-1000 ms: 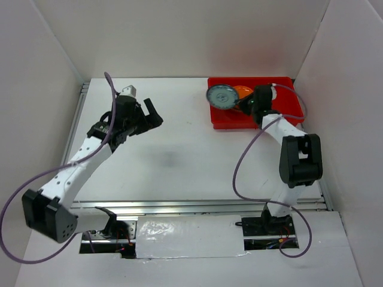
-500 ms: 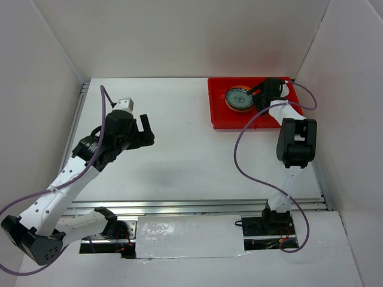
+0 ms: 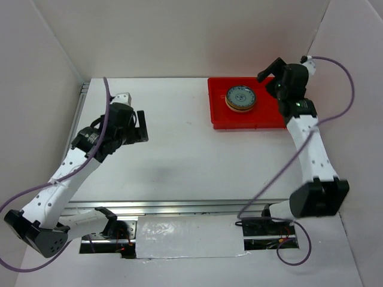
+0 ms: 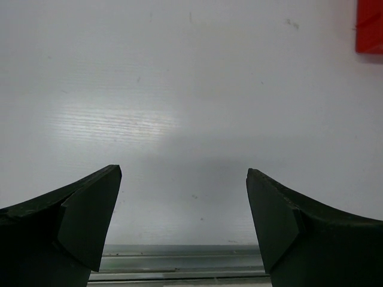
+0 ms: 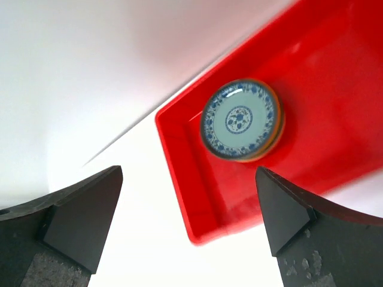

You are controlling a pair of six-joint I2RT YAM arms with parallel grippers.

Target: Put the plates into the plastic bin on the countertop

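Plates lie in the upper right of the top view: a blue-and-white patterned plate (image 3: 241, 97) rests flat inside the red plastic bin (image 3: 218, 116), in its left half, on top of an orange plate (image 5: 280, 122) of which only a thin rim shows. Whether more plates lie under these 2 is hard to tell. The patterned plate carries a ring of blue flowers and a round blue motif at its centre; any lettering on it is too small to read. The bin sits at the far right of the white countertop (image 3: 191, 149), close to the back wall. The right gripper (image 3: 270, 79) hangs above the bin's right half, just right of the stack and clear of it; in the right wrist view its 2 dark fingers (image 5: 78, 215) stand wide apart at the lower corners with nothing between them, framing the stack and the bin's near-left corner. The left gripper (image 3: 139, 127) is well apart, at the centre left of the top view, its fingers (image 4: 90, 209) also spread wide and empty over bare countertop, with a corner of the bin at the upper right of the left wrist view. A purple cable (image 3: 344, 89) loops off each arm. A metal rail (image 3: 197, 206) crosses the lower part of the top view, white walls (image 3: 179, 36) close in the sides, and a silvery taped panel (image 3: 188, 236) lies between the arm bases.
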